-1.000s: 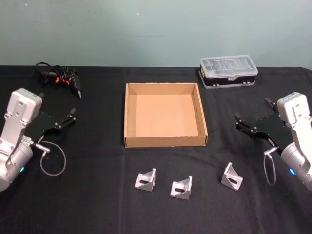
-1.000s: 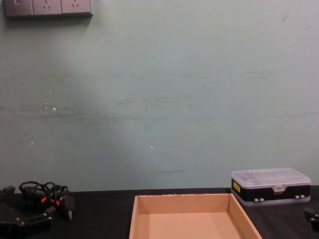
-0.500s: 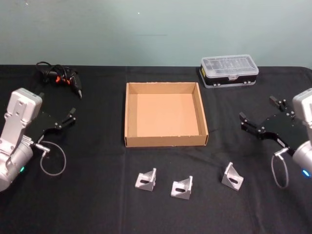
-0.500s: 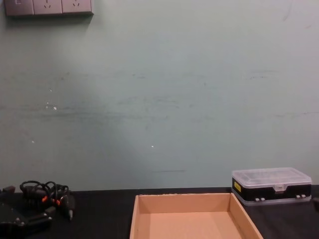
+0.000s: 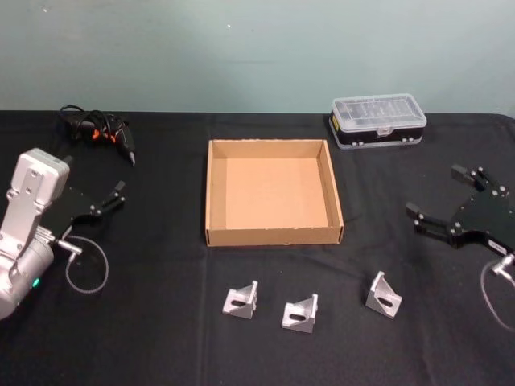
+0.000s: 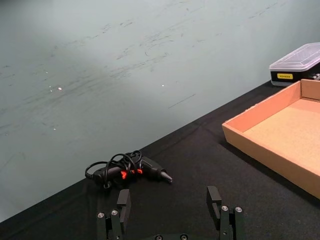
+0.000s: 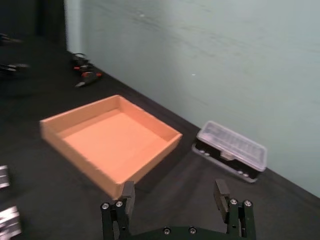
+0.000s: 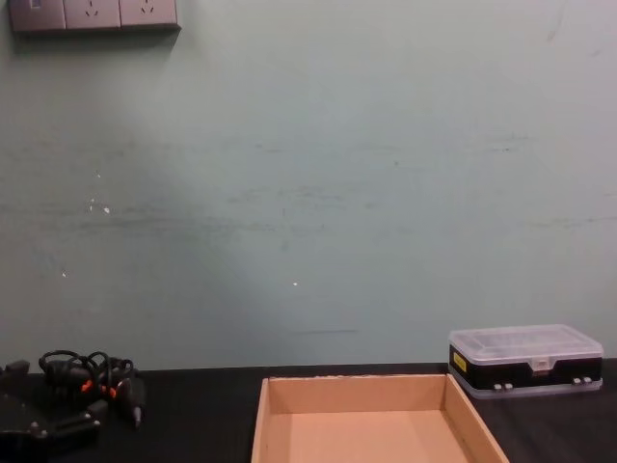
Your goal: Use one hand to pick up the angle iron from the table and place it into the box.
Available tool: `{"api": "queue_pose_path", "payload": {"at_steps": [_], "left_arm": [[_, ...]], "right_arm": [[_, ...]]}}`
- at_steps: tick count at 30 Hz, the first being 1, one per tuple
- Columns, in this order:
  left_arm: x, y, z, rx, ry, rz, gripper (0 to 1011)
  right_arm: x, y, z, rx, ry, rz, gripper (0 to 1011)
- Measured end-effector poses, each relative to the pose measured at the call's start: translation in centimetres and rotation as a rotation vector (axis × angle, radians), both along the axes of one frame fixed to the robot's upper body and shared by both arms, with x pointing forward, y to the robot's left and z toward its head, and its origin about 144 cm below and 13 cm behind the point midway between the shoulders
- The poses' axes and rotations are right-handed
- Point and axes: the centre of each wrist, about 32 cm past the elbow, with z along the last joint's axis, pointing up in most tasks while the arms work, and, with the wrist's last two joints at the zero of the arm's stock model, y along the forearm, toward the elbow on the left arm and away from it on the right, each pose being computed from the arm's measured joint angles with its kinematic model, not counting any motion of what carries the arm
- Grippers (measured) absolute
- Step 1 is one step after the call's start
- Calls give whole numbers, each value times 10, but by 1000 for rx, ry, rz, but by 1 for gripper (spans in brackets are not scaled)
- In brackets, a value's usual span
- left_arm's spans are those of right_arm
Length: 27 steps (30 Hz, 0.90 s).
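Three silver angle irons lie in a row on the black table (image 5: 161, 322) in front of the box: one on the left (image 5: 240, 300), one in the middle (image 5: 299, 312) and one on the right (image 5: 383, 294). The tan box (image 5: 273, 235) stands open at the table's centre, with nothing in it. My right gripper (image 5: 434, 191) hovers open at the right edge, beyond the right angle iron and well to its right. Its wrist view shows the open fingers (image 7: 128, 192) facing the box (image 7: 80, 150). My left gripper (image 5: 92, 175) is open at the far left, holding nothing.
A clear-lidded black case (image 5: 376, 119) sits at the back right, behind the box. A black corded tool (image 5: 100, 133) with orange marks lies at the back left. Wall sockets (image 8: 92, 13) are high on the green wall.
My right gripper has drifted to the right, towards the view's edge, and slightly nearer, still open. The left arm has barely shifted. The angle irons and box have not moved.
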Motion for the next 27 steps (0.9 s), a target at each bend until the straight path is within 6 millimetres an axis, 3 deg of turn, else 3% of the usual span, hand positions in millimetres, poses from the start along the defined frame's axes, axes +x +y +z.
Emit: {"api": "queue_pose_path", "payload": {"at_steps": [3, 10, 27], "left_arm": [[0, 0, 0, 0, 0, 0, 1000], [0, 0, 0, 0, 0, 0, 1000], [0, 0, 0, 0, 0, 0, 1000]], "right_arm": [[-7, -4, 13, -2, 48, 51, 1004], [-10, -11, 20, 29, 175, 144, 1004], [-14, -17, -1, 39, 406, 234, 1004]]}}
